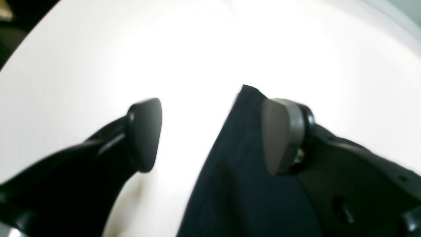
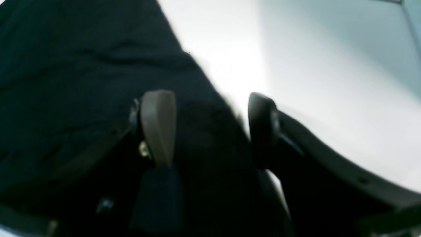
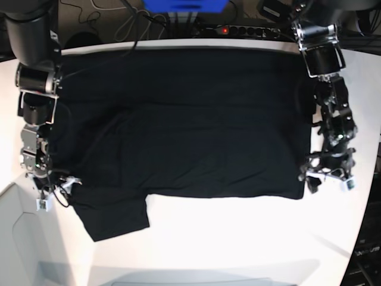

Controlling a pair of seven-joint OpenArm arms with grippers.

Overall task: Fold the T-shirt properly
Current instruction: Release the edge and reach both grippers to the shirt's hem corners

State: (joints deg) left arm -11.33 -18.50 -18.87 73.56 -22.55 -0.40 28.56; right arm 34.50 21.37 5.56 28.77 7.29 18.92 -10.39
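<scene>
- You see the T-shirt [image 3: 178, 125] plain black, no pattern.
- Your table [image 3: 238, 238] is white.
- The left gripper [image 1: 210, 131] shows one grey pad, one black.

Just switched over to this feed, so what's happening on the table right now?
A two-armed robot is folding a black T-shirt spread across a white table. The shirt looks folded partway, with one sleeve sticking out at the near edge. The left gripper sits at one bottom corner of the shirt and the right gripper at the opposite side. Both stand open with fabric beside or between the fingers, nothing pinched.
</scene>
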